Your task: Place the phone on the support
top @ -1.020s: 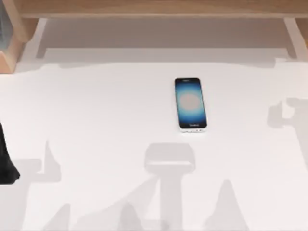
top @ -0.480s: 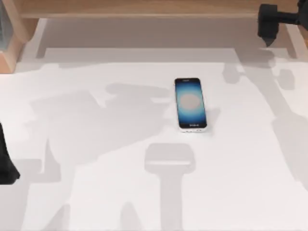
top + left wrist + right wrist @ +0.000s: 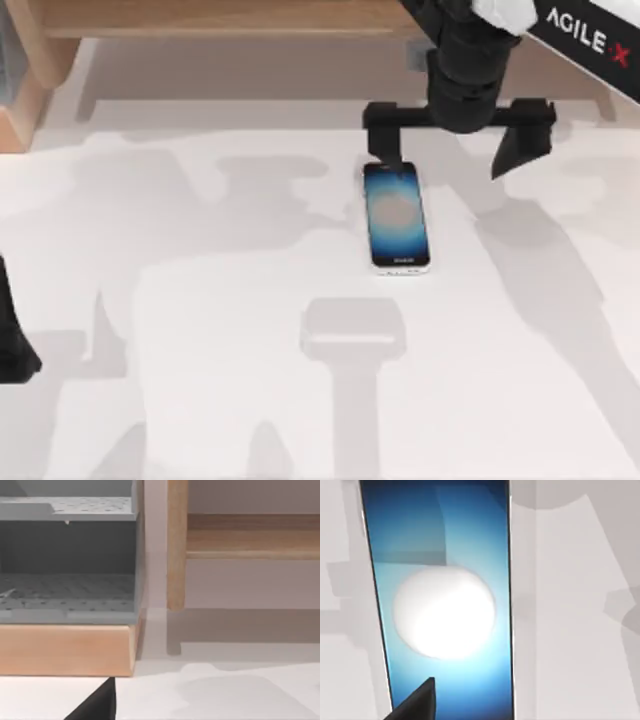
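Right arm approaching the phone; pickup not yet made.

Top view: the slim rectangular smartphone with a lit blue screen and white edge (image 3: pixel 396 217) lies flat near the middle of the white surface (image 3: pixel 200 300). The right end effector (image 3: pixel 458 145) hangs spread wide over its far end, holding nothing. The left arm (image 3: pixel 12 340) sits parked at the left edge. Left wrist view: a grey perforated shelf unit (image 3: pixel 67 560) on a wooden base. Right wrist view: the phone (image 3: pixel 442 605) lies directly beneath. A good grasp, I judge, centres the fingers across the phone's long edges before closing.
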### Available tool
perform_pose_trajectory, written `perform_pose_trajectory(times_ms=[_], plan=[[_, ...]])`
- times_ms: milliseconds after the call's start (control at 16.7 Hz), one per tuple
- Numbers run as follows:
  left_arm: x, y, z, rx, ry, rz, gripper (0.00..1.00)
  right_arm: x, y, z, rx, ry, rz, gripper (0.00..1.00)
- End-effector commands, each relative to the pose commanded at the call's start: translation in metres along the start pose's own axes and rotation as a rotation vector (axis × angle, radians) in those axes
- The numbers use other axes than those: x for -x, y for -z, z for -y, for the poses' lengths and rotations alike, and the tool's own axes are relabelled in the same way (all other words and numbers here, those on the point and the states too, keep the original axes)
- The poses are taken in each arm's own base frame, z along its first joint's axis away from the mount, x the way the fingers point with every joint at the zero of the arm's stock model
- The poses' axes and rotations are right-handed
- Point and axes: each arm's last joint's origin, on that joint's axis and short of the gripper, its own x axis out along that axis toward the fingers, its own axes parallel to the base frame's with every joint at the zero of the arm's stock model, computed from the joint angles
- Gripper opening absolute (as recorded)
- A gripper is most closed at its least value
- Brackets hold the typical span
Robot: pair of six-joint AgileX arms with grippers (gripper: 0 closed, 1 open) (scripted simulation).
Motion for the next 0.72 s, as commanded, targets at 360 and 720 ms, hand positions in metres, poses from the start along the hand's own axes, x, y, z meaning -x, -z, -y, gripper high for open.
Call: perform_pose_trajectory(times_ms=[360,720], plan=[[0.000,0.000,0.000,0.000,0.000,0.000,1.00,-0.014,0.003,-0.040,0.043,-0.023,0.008,1.00],[0.000,0.000,0.000,0.000,0.000,0.000,1.00,-0.020,0.002,-0.039,0.042,-0.021,0.005,1.00]])
